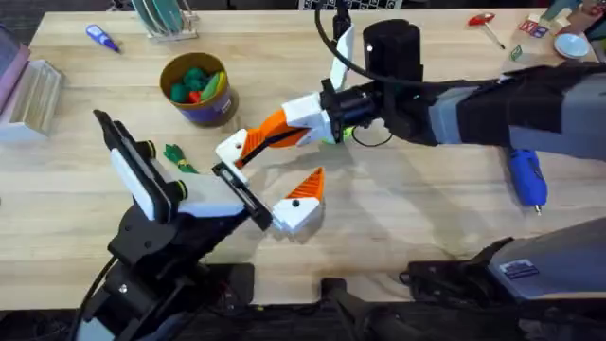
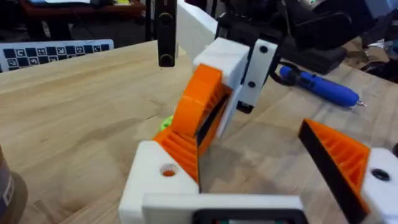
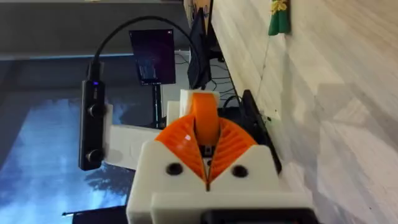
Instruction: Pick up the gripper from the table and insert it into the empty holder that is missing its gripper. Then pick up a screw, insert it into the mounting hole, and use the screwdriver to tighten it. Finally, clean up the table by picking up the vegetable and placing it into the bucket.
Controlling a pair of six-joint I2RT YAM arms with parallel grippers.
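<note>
So the gripper is a small ribbed orange wedge, and it's pinched in the right gripper, whose white fingers with orange pads are closed tight on it near mid-table. In the right wrist view the wedge sticks up between the two pads like a fin. It's pressed against the holder, the white block on one finger of the left gripper, which has a round mounting hole on its face; the left wrist view shows the wedge leaning onto that block. The left gripper is spread wide with nothing between its fingers, and its other finger carries its own orange tip. Around them: the vegetable, a dark green bit, lies on the table just beside the left arm, with the purple bucket of toy produce behind it. The blue screwdriver lies well off to the right, partly under the right arm. A red-handled screwdriver sits at the far edge. I can't read any writing or labels.
</note>
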